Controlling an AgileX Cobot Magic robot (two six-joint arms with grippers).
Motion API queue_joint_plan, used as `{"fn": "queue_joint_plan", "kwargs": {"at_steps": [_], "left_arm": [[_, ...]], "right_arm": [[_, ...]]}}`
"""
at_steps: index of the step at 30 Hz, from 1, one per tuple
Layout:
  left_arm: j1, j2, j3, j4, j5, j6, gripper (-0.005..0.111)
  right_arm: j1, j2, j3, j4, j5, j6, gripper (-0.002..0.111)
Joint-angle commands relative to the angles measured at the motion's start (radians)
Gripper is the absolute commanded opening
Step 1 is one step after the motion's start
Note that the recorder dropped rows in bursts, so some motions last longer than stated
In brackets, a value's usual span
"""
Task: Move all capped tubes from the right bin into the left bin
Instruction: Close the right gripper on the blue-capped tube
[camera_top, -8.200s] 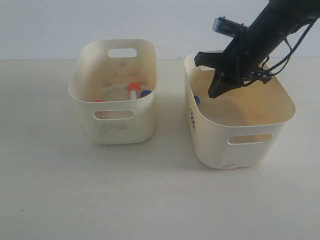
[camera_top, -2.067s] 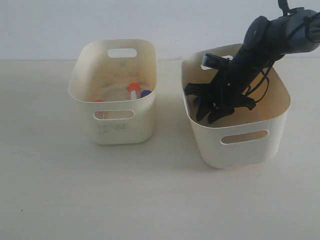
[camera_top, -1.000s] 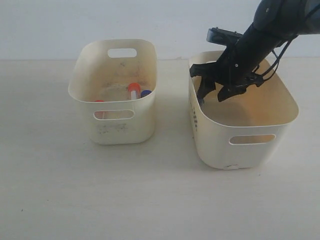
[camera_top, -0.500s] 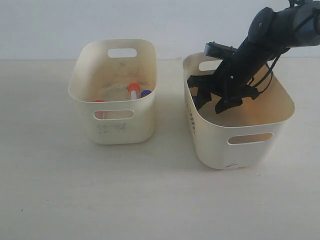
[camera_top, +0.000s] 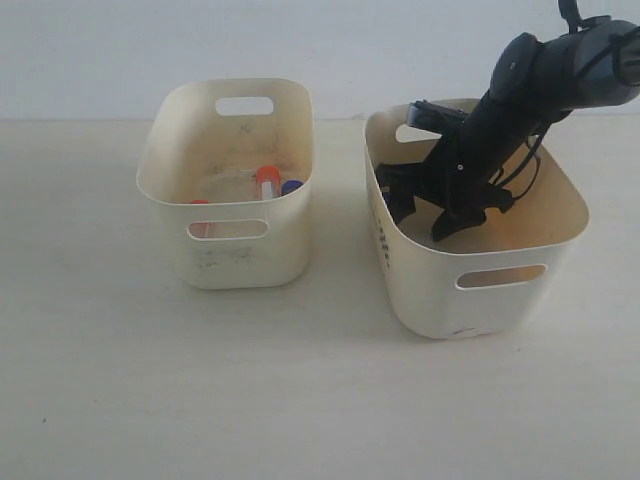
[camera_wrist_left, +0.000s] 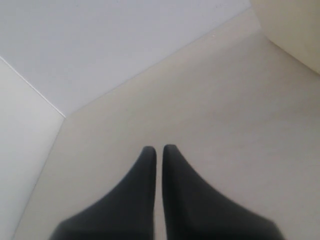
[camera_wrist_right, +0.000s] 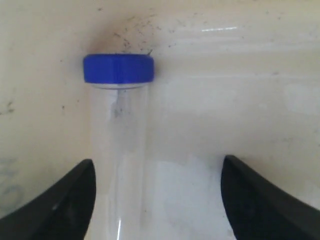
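Our left tool (camera_wrist_left: 156, 150) hangs over the table (camera_wrist_left: 225, 100), its two fingers pressed together with nothing between them. In the left bin (camera_top: 240, 262) we see three capped tubes: an orange cap (camera_top: 267, 174), a blue cap (camera_top: 291, 186) just beside it, and a red cap (camera_top: 199, 203) by the front wall. Our right tool (camera_top: 420, 220) reaches down inside the right bin (camera_top: 480, 300), its fingers spread wide apart. Between them a blue-capped tube (camera_wrist_right: 118, 130) lies on the bin floor, close against one finger and not gripped.
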Motion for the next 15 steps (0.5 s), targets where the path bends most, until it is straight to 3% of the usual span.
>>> {"fn": "queue_joint_plan", "kwargs": {"at_steps": [1, 5, 9, 12, 15], "left_arm": [[-0.001, 0.004, -0.004, -0.003, -0.005, 0.001, 0.004], [-0.001, 0.004, -0.004, -0.003, -0.005, 0.001, 0.004], [-0.001, 0.004, -0.004, -0.003, -0.005, 0.001, 0.004], [-0.001, 0.004, -0.004, -0.003, -0.005, 0.001, 0.004], [-0.001, 0.004, -0.004, -0.003, -0.005, 0.001, 0.004]], "right_arm": [[-0.001, 0.035, 0.003, -0.009, 0.005, -0.011, 0.067], [-0.001, 0.035, 0.003, -0.009, 0.003, -0.007, 0.066], [-0.001, 0.035, 0.001, 0.049, 0.017, -0.038, 0.048], [-0.001, 0.035, 0.001, 0.114, 0.031, -0.075, 0.066], [-0.001, 0.035, 0.001, 0.121, 0.033, -0.08, 0.069]]}}
